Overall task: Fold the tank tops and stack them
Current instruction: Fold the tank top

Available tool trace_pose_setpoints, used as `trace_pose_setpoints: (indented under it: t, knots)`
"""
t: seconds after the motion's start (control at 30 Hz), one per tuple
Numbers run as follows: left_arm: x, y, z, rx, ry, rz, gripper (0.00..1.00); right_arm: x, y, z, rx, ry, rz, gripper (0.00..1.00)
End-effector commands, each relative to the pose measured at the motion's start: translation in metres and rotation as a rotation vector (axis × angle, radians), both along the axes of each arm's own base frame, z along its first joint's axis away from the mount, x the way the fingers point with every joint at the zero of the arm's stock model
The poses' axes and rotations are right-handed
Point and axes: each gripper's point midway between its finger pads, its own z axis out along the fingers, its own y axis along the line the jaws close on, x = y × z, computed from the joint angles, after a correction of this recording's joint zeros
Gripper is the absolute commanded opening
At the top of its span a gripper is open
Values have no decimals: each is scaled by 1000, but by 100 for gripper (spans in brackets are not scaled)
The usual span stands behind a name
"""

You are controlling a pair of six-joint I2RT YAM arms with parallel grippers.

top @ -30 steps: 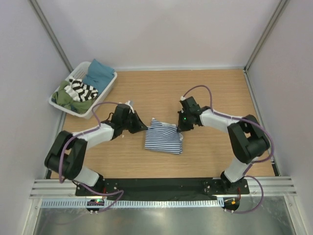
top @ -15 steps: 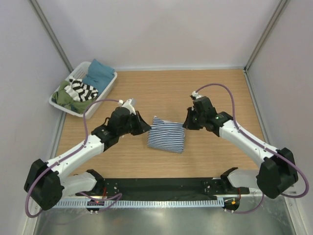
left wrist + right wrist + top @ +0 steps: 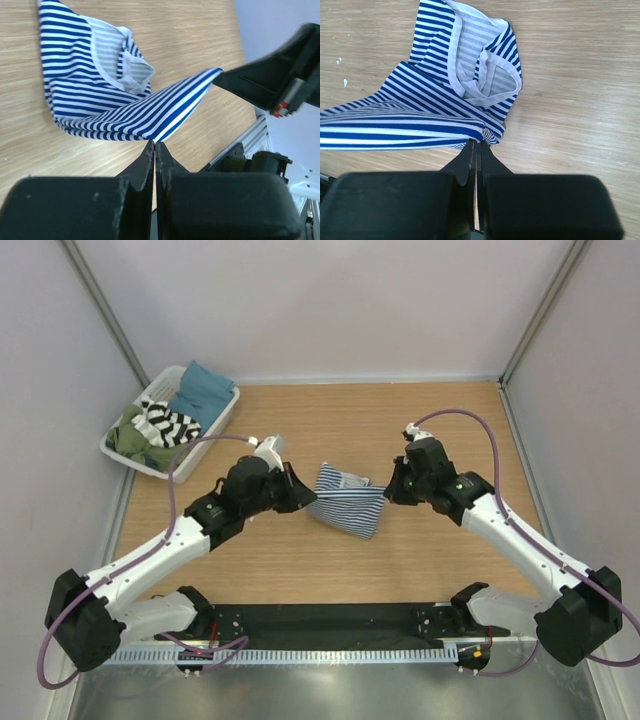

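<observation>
The left gripper and right gripper each clench an edge of the navy-striped tank top, stretched between them; its rest seemingly sags onto the table ahead of both claws.

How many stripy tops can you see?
2. The navy-and-white top is stretched between the left tool and right tool, mid-table. The black-and-white top lies in the basket, far left. More may hide beneath.
</observation>
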Motion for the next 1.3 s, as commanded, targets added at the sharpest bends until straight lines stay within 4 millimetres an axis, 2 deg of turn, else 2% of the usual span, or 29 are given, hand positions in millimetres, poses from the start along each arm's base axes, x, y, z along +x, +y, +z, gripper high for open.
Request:
trace_pose_setpoints:
  t: [0.0,0.13,0.33,0.43,0.67,0.8,1.07,1.27]
  knots:
    - [-5,-1,38,-36,-96,5,0,5,-5,15,-11,-44,-26,1]
    - [-26,-8,30,-31,-73,-21,0,8,2,19,3,-38,0,1]
    - [-48,-8,17,-17,-43,30,0,9,-3,26,-4,-59,-25,1]
    - [-42,-1,3,37,-22,77,0,9,-2,30,2,-66,-20,1]
    - [-19,10,-5,100,-18,158,0,19,1,20,-31,-44,-11,1]
    - [-8,9,3,98,-28,162,0,27,5,22,-34,-50,-9,1]
    - [-4,12,-1,113,-20,177,0,33,10,31,-24,-70,4,1]
    - [19,23,1,99,-10,213,0,47,11,43,-47,-95,4,1]
